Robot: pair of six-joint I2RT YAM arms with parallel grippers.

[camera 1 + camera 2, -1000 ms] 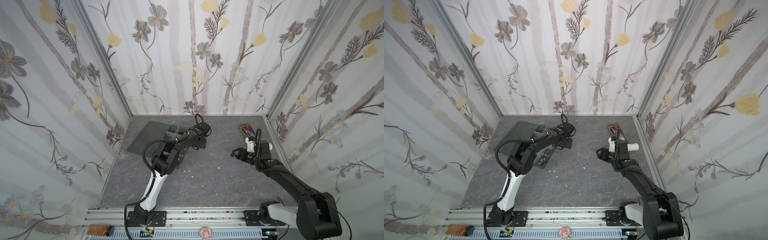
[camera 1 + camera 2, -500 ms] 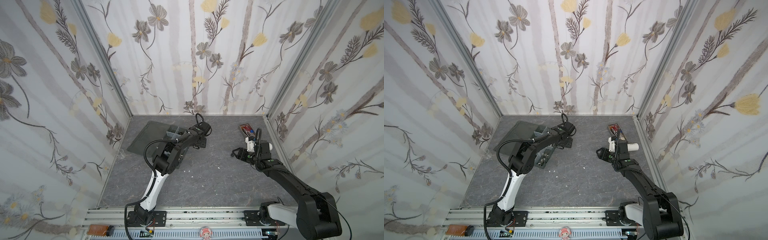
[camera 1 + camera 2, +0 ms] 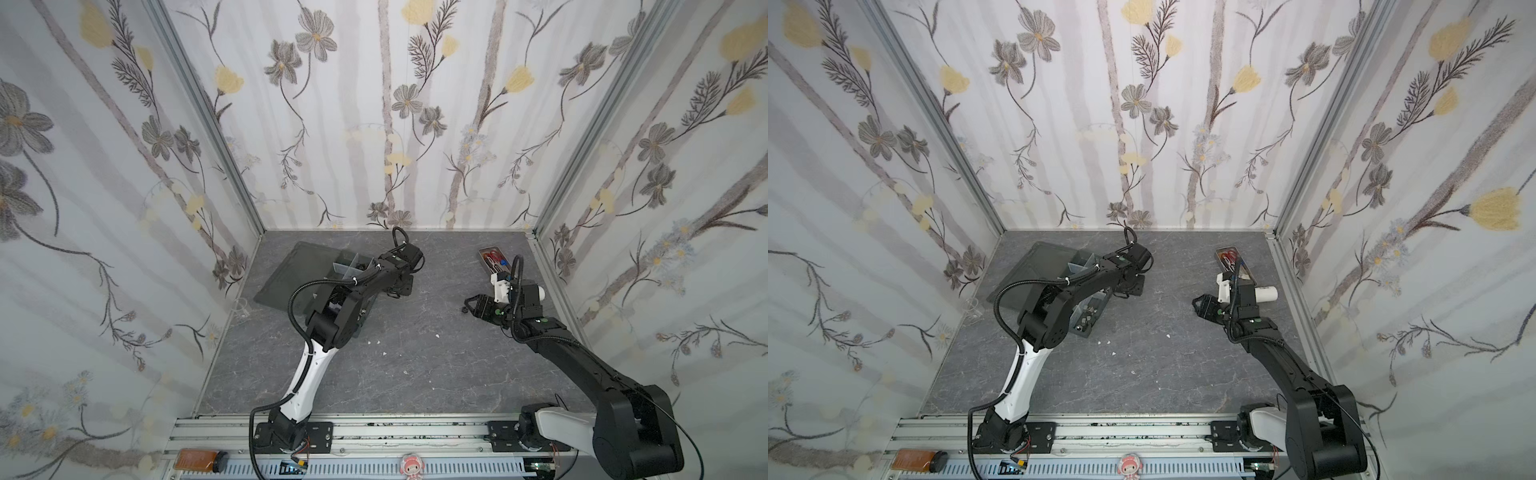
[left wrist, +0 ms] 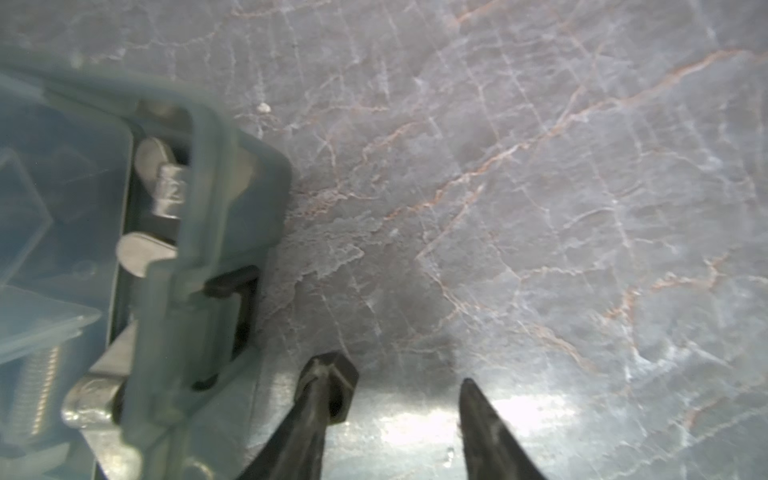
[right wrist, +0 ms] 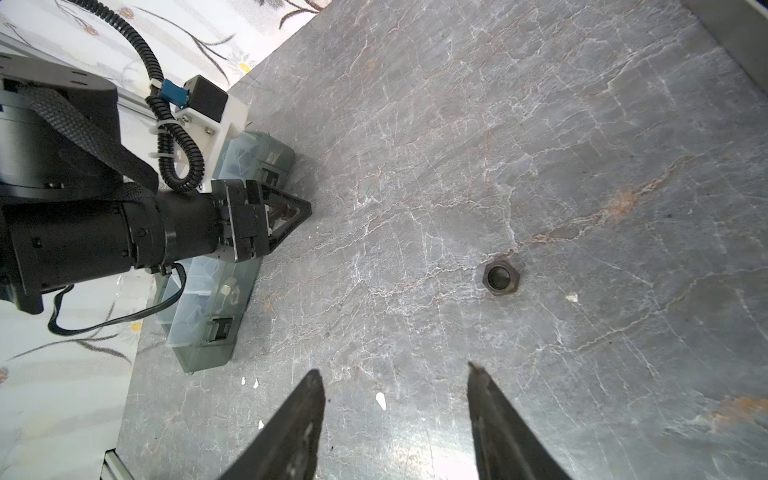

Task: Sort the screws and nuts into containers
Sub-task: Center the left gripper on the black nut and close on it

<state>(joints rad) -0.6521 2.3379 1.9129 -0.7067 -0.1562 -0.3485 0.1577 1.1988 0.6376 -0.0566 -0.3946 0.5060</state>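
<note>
Left jaws sit half apart, unpinched black nut [image 4: 330, 390] against one tip at lower centre, near the box [image 4: 199, 249] for sorting. Right jaws gape empty, apparently aiming at a second nut [image 5: 501, 279].

Legible marks: one only. The wing nut [image 4: 169, 192] inside the organizer box [image 4: 203, 216], left wrist view, bears a raised character resembling "2"; it is blurred and the reading uncertain. Nothing else is readable in any view.

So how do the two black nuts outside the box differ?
The left nut stands tilted on edge against a finger of the left gripper; the right nut lies flat, hole up, apart from the right gripper. Both are black hex nuts on the table, outside the box.
</note>
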